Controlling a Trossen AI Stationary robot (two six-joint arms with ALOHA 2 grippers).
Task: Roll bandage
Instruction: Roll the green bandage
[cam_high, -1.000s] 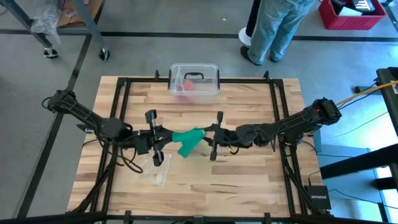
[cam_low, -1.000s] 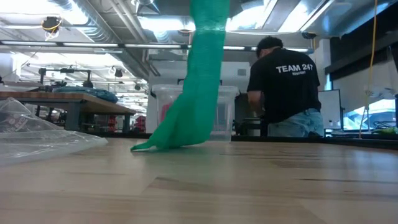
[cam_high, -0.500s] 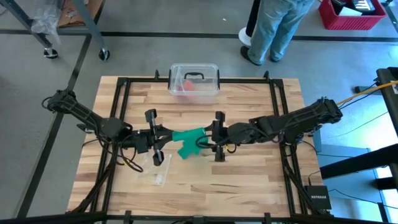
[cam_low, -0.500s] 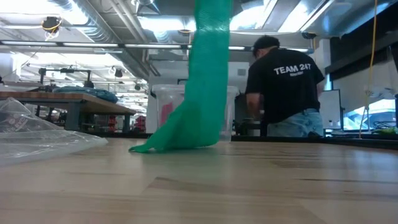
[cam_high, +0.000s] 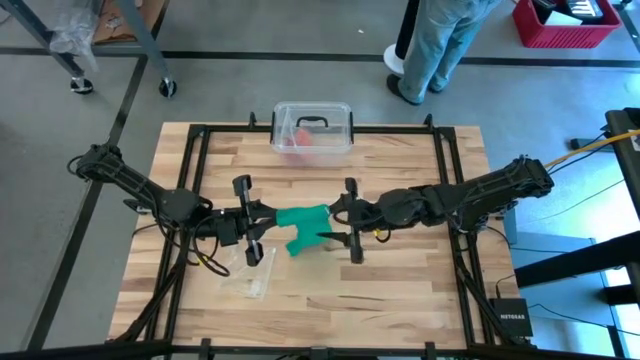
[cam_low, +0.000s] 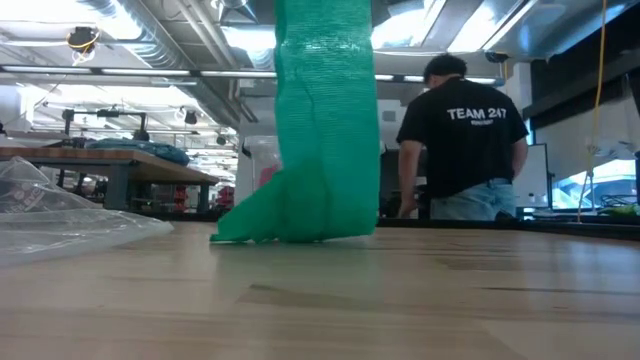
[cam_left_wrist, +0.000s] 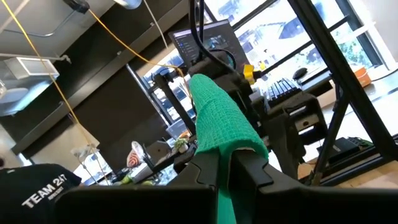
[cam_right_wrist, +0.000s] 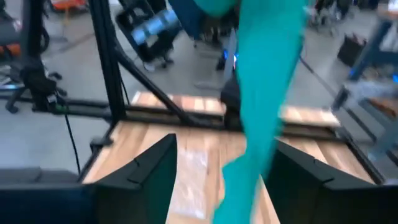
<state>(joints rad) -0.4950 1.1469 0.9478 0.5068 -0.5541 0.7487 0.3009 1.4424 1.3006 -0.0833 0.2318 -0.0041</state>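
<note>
Green bandage held up over the middle of the counter (cam_high: 400, 280) between two claws.

The bandage (cam_high: 300, 225) hangs from the left claw (cam_high: 262, 215), clamped tight on its upper end, and its lower end rests on the wood. The right claw (cam_high: 338, 222) has its fingers (cam_right_wrist: 146, 171) spread wide on either side of the strip, gripping nothing. A clear box (cam_high: 312, 128) sits at the far edge; a plastic wrapper (cam_high: 252, 272) lies near the left arm.
</note>
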